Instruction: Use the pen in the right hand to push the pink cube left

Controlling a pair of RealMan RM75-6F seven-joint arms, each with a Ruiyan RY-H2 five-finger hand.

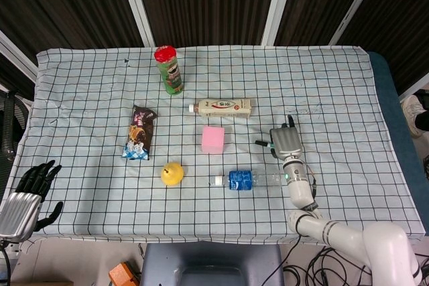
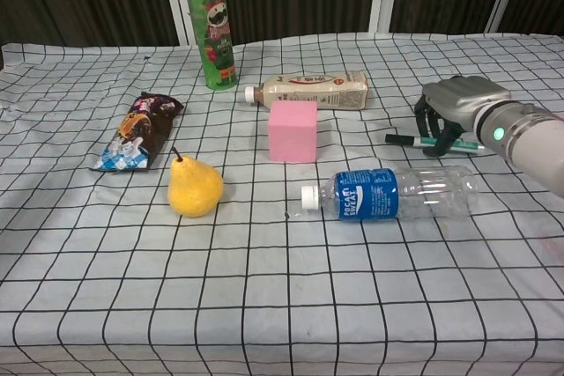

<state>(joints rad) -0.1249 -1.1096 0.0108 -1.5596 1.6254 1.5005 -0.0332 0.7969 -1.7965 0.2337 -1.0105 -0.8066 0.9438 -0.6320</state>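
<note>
1. The right hand [image 2: 454,112] sits at the right side of the desk [image 2: 264,305], palm down, its fingers curled over the pen [image 2: 414,139]. The pen lies flat on the checked cloth with its dark tip pointing left. Whether the fingers have a firm pinch on it or only cage it, I cannot tell.
2. The pink cube [image 2: 293,130] stands near the middle of the desk, well apart from the pen tip, just near of the lying milk-tea bottle [image 2: 310,90] and far-left of the water bottle [image 2: 392,193].
3. The left hand [image 1: 27,195] hangs off the near-left edge of the desk, fingers spread, holding nothing.
4. The step in hand looks like securing the pen; the push has not begun.
5. Next, the hand probably needs to lift the pen slightly, carry its tip to the cube's right face, and slide leftward. The path left appears open between the pear [image 2: 195,188] and the milk-tea bottle.
</note>
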